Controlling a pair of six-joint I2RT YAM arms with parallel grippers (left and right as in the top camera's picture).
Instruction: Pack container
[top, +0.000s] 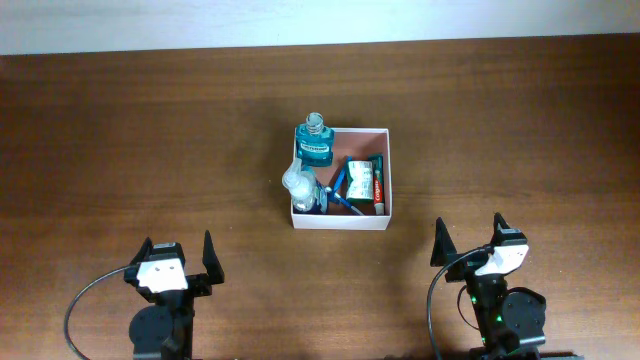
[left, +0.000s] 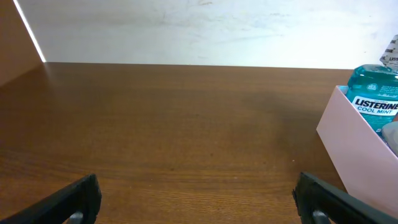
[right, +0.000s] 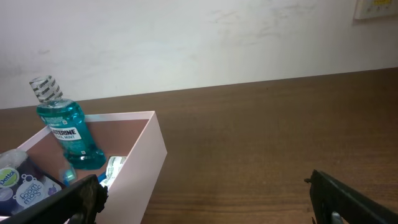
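**Table** (top: 150, 120): dark brown wood that carries everything below. The container stands on it a little right of centre, toward the far edge.

**Container** (top: 340, 222): a shallow, square, open-top box with thin white walls and a reddish-brown floor. It sits flat on the wood and holds several toiletries.

**Left gripper** (top: 178, 240): on the near-left side of the container and well apart from it. Its jaws are spread wide with nothing between them (its wrist view shows only bare wood between the two dark fingers, with the container's pale wall at the right edge).

**Right gripper** (top: 468, 222): on the near-right side of the container and clear of its corner. Its jaws are likewise spread wide and empty.

**Mouthwash bottle** (top: 314, 143): teal with a clear cap, standing upright in the container's far-left corner. Its label reads Listerine Cool Mint.

**Clear rounded bottle** (top: 297, 185): against the container's left wall, in the nearer half.

**Green box** (top: 359, 177): lying flat on the container's floor, right of centre.

**Red-and-white tube** (top: 379, 185): lying along the container's right wall, just beside the green box.

**Blue-handled item** (top: 338, 196): thin, near the container's front wall, between the clear rounded bottle and the green box. It is too small to identify.
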